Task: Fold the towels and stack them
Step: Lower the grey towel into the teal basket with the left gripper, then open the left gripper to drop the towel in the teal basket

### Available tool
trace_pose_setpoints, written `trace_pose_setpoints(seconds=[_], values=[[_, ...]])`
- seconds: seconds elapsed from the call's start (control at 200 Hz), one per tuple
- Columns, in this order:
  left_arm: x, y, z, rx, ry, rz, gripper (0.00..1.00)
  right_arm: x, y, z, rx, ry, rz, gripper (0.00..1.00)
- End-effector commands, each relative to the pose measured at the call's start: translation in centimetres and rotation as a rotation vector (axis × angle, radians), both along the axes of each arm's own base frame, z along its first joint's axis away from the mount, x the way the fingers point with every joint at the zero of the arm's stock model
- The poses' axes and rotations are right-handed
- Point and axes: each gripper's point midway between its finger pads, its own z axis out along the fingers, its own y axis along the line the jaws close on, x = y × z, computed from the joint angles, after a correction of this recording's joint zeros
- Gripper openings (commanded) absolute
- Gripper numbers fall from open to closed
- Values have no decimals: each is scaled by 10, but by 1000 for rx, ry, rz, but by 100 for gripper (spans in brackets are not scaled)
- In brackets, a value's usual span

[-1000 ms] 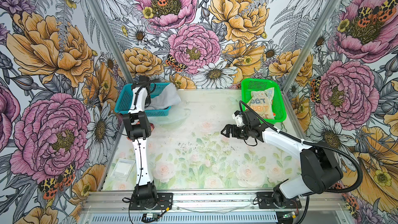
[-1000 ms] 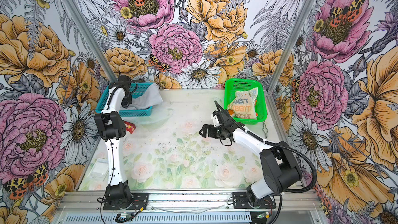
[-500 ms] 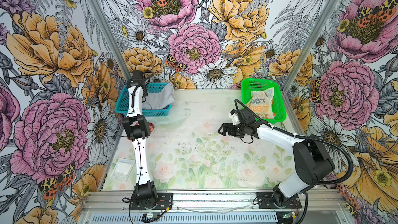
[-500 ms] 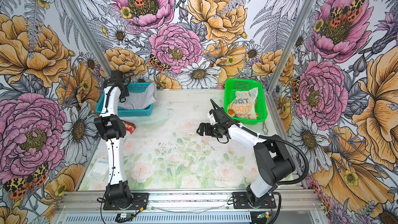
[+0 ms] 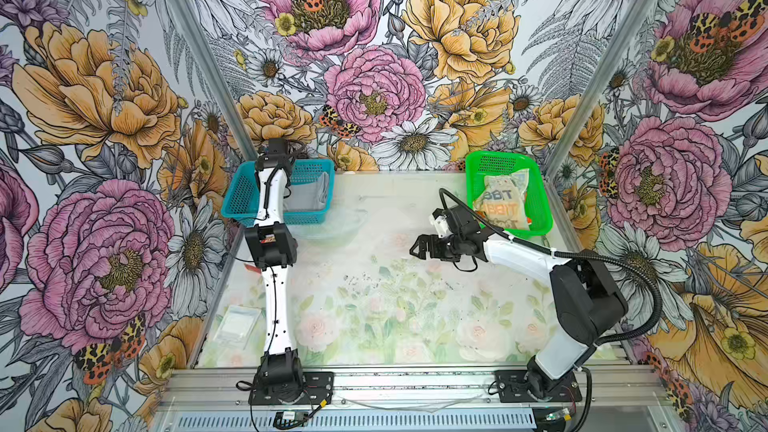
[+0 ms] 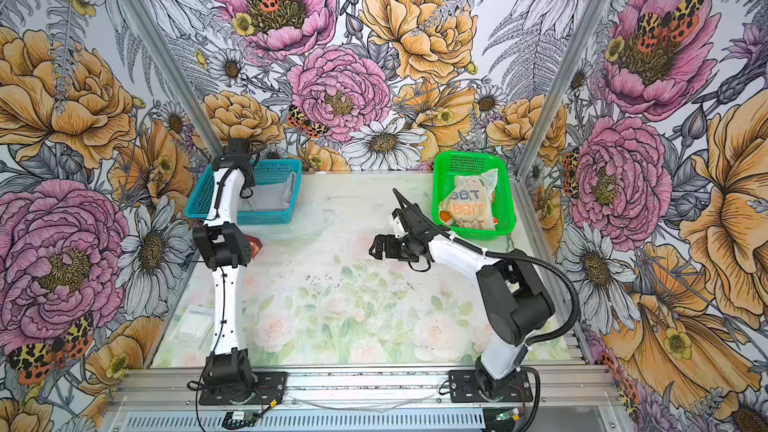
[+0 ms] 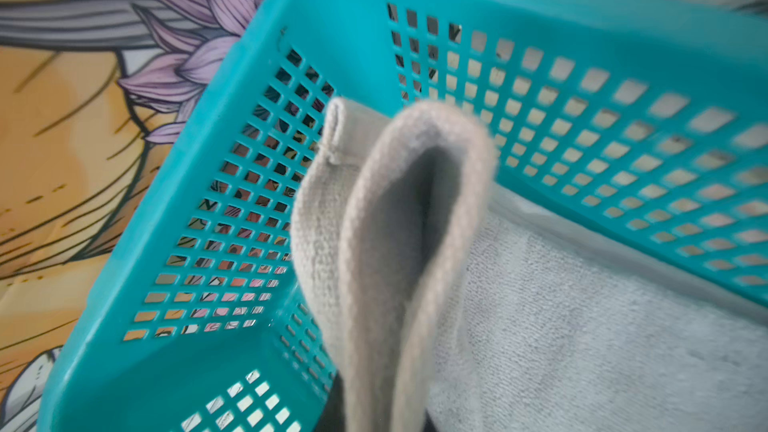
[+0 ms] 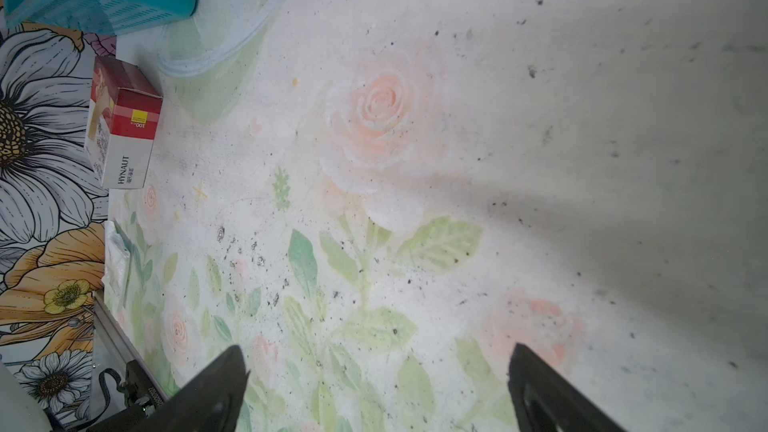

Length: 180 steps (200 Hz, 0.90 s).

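While the left gripper (image 5: 286, 176) is pinching a raised fold of the large plain grey terry towel (image 7: 582, 347) inside the perforated teal plastic basket (image 5: 237, 209), the right gripper (image 5: 419, 246) is hovering spread-jawed, well apart. The left gripper is therefore sitting far nearer the cloth.

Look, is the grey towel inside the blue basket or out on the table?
Inside. The grey towel lies in the blue basket, against its walls; one doubled-over edge rises up in the left wrist view.
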Motion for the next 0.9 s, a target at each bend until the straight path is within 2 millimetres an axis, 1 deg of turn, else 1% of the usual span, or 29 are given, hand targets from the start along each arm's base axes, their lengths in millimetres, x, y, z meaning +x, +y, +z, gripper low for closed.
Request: trace_pose_setpoints(seconds=[0.0, 0.21, 0.235, 0.275, 0.335, 0.415, 0.465, 0.585, 0.66, 0.75, 0.815, 0.896], values=[[3, 14, 8, 10, -95, 96, 0, 5, 8, 3, 10, -8, -4, 99], [5, 19, 0, -12, -114, 119, 0, 5, 12, -1, 11, 6, 4, 99], [5, 20, -3, -26, -111, 114, 5, 6, 13, 0, 13, 4, 6, 99], [5, 19, -2, -20, -107, 105, 21, 6, 14, 0, 15, 5, 8, 99], [6, 18, -3, -18, -100, 96, 30, 6, 15, 0, 15, 3, 9, 99], [4, 20, -3, -19, -105, 109, 54, 5, 14, 1, 13, 2, 7, 99], [3, 20, 2, 2, -115, 129, 63, 4, 14, 0, 12, 4, 9, 99], [5, 18, 14, 1, -175, 171, 72, 0, 12, -2, 6, 10, 5, 99], [8, 16, 14, -21, -194, 164, 80, -3, 10, -3, 5, 15, 3, 99], [11, 11, 13, -5, -181, 136, 83, -4, 9, -5, 0, 18, -1, 99], [16, 0, 13, -9, -170, 93, 84, -4, 10, -6, -1, 22, -1, 99], [22, -20, 13, -38, -156, 27, 86, -3, 14, -6, 3, 22, 7, 99]])
